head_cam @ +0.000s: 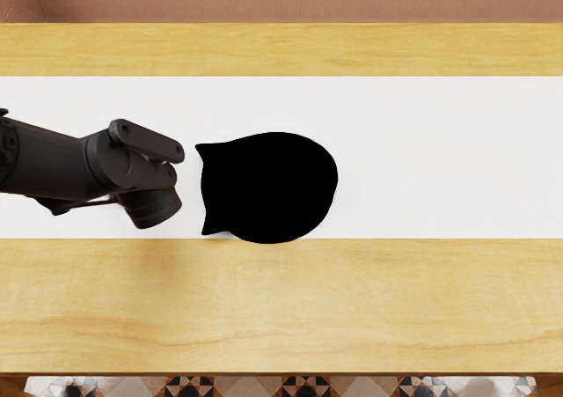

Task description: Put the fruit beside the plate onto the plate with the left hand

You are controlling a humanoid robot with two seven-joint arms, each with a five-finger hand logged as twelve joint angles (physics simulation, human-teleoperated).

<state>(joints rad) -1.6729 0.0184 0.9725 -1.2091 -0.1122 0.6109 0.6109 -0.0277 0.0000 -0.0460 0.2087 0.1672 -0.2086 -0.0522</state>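
1. Table (281, 300): light wood, fills the view. Bare wood band at 12 o'clock and a wider one at 6 o'clock.
2. White runner (440, 150): lies across the table from 9 to 3 o'clock, through the centre.
3. Plate (268, 187): flat black, cat-head outline with two ear points facing 9 o'clock. It sits on the runner just left of centre. Nothing shows on it.
4. Left arm (48, 164): dark, enters from the 9 o'clock edge and lies over the runner.
5. Left hand (149, 181): at the plate's 9 o'clock side, just beside the ear points, apart from the rim. Seen as one dark mass; cannot tell whether it is wide, narrow or holding anything.
6. Fruit: not visible anywhere on table, runner or plate. Judgement: it may be hidden under or inside the hand, unconfirmed.
7. Progress: placement not shown as done. Judgement: the fruit's transfer onto the plate and its release remain.
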